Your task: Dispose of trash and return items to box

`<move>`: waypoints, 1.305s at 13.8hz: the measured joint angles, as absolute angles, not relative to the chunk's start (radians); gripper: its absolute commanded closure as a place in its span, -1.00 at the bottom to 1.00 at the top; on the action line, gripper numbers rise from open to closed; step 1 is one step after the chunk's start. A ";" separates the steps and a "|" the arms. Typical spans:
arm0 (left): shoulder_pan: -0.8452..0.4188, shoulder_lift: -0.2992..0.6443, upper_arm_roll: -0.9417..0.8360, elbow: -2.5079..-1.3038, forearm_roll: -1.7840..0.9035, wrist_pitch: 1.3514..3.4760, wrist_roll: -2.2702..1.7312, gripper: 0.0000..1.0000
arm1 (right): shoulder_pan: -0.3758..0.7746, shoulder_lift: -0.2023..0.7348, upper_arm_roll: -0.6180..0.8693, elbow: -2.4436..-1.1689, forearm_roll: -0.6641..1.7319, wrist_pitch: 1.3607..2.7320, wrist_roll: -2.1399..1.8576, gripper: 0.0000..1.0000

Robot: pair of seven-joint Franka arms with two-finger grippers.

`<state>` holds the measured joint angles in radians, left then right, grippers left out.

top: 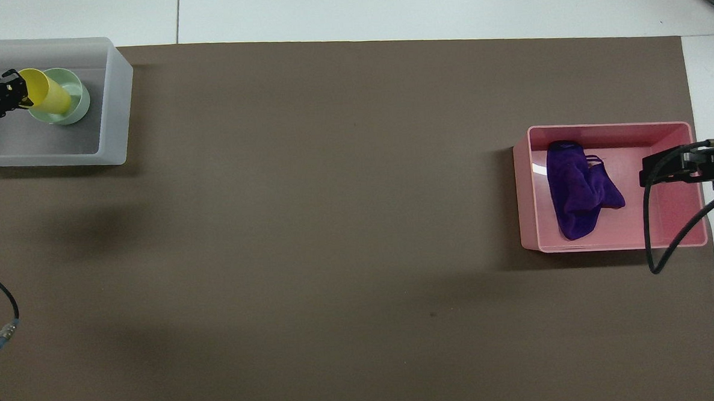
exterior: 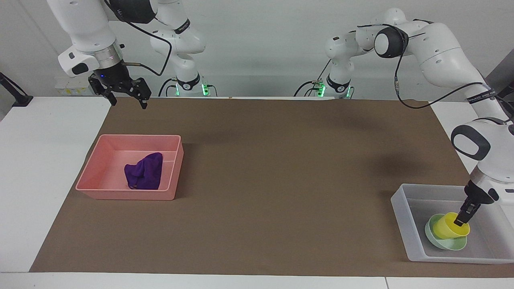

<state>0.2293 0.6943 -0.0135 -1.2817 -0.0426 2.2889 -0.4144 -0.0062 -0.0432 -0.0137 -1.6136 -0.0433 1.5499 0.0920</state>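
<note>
Shallow translucent whitish plastic tray (exterior: 401,208) at the left arm's end of the table, pale mint-green bowl (exterior: 435,240) in it, yellow plastic cup (exterior: 445,226) in the bowl, tipped toward 1 o'clock in the facing view, pink rectangular bin (exterior: 94,170) at the right arm's end, well apart, purple cloth (exterior: 144,172) inside

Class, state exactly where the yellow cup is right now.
The yellow cup sits in the mint-green bowl inside the translucent tray, at the left arm's end, being released by the left gripper.
</note>
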 measured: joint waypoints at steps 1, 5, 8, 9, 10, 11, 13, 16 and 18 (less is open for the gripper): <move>0.229 0.693 -0.015 -1.281 -0.042 2.293 -0.411 -1.00 | -0.006 -0.043 -0.014 -1.614 -0.043 1.550 0.092 -1.00; 0.223 0.648 -0.027 -1.289 -0.041 2.294 -0.282 -1.00 | -0.006 -0.043 -0.014 -1.614 -0.043 1.550 0.092 -1.00; 0.207 0.541 -0.032 -1.395 -0.041 2.286 -0.134 -1.00 | -0.006 -0.043 -0.014 -1.614 -0.043 1.550 0.092 -1.00; 0.195 0.487 -0.033 -1.453 -0.041 2.283 -0.073 -1.00 | -0.006 -0.043 -0.014 -1.614 -0.043 1.550 0.092 -1.00; 0.183 0.436 -0.034 -1.508 -0.041 2.282 -0.026 -1.00 | -0.006 -0.043 -0.014 -1.614 -0.043 1.550 0.092 -1.00; 0.171 0.385 -0.035 -1.562 -0.041 2.281 0.012 -1.00 | -0.006 -0.043 -0.014 -1.614 -0.043 1.550 0.092 -1.00; 0.146 0.295 -0.037 -1.653 -0.041 2.277 0.068 -1.00 | -0.006 -0.043 -0.014 -1.614 -0.043 1.550 0.092 -1.00; 0.095 0.197 -0.038 -1.721 -0.041 2.203 0.105 -1.00 | -0.006 -0.043 -0.014 -1.614 -0.043 1.550 0.092 -1.00; 0.054 0.144 -0.039 -1.740 -0.041 2.132 0.110 -1.00 | -0.006 -0.043 -0.014 -1.614 -0.043 1.550 0.092 -1.00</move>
